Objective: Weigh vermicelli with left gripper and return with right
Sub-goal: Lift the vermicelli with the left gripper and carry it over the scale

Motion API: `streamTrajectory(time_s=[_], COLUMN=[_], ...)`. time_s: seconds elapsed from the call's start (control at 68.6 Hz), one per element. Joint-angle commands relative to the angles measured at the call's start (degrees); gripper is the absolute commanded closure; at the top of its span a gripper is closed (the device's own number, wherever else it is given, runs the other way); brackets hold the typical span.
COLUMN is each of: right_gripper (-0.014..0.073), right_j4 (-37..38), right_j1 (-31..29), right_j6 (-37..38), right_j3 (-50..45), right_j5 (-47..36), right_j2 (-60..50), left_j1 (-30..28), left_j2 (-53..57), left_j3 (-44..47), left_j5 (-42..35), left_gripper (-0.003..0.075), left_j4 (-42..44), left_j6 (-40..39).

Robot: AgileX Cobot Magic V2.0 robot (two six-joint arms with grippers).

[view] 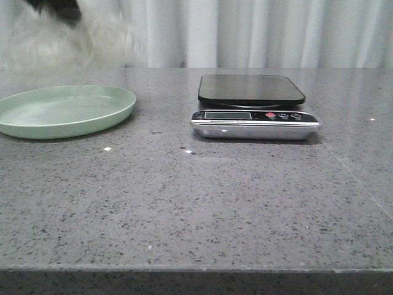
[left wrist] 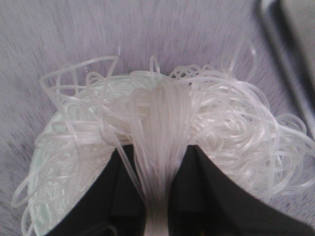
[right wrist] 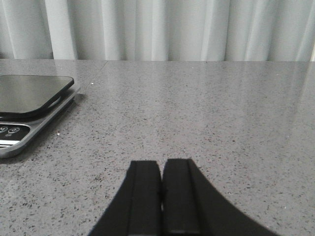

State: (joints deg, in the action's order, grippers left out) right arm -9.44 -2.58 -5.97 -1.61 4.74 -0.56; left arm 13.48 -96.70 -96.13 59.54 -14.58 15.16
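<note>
Left claw [left wrist: 158,196] clamped on vermicelli [left wrist: 162,128], raised above plate [view: 61,110] for scale [view: 252,92]; right claw [right wrist: 161,196] pressed closed, empty.

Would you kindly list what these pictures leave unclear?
- Scale display: front view, too small to read.
- Vermicelli: front view, motion-blurred; left tool mostly cut off by the top edge.
- Green plate: left wrist view, largely hidden under strands.
- Right tool: absent from the front view.
</note>
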Motion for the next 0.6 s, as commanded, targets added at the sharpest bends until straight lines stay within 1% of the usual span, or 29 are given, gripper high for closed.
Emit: streamTrajectory(time_s=[0.0, 0.073, 0.131, 0.233, 0.394, 0.583], right_gripper=[0.0443, 0.0443, 0.0443, 0.0443, 0.0443, 0.0443], right_j4=[0.60, 0.60, 0.60, 0.60, 0.60, 0.60], right_j1=[0.14, 0.14, 0.14, 0.14, 0.14, 0.14], right_j6=[0.11, 0.11, 0.11, 0.11, 0.11, 0.11], right_j3=[0.45, 0.45, 0.45, 0.45, 0.45, 0.45], right_j5=[-4.74, -4.74, -4.74, -4.74, -4.74, -4.74], right_j2=[-0.95, -0.95, -0.95, -0.95, -0.95, -0.95], left_j1=[2.40, 4.78, 7.68, 12.18, 18.66, 23.28], left_j2=[3.54, 3.54, 3.54, 2.79, -0.61, -6.20], left_j3=[-7.15, -9.87, -11.05, -11.17, -11.26, -12.37], left_j5=[-2.31, -4.23, -7.69, -13.25, -19.10, -24.96], left_gripper=[0.0577, 0.0577, 0.0577, 0.0577, 0.0577, 0.0577], left_j4=[-2.01, -2.01, -2.01, -1.18, -0.17, 0.35], left_j6=[0.04, 0.04, 0.04, 0.04, 0.04, 0.04])
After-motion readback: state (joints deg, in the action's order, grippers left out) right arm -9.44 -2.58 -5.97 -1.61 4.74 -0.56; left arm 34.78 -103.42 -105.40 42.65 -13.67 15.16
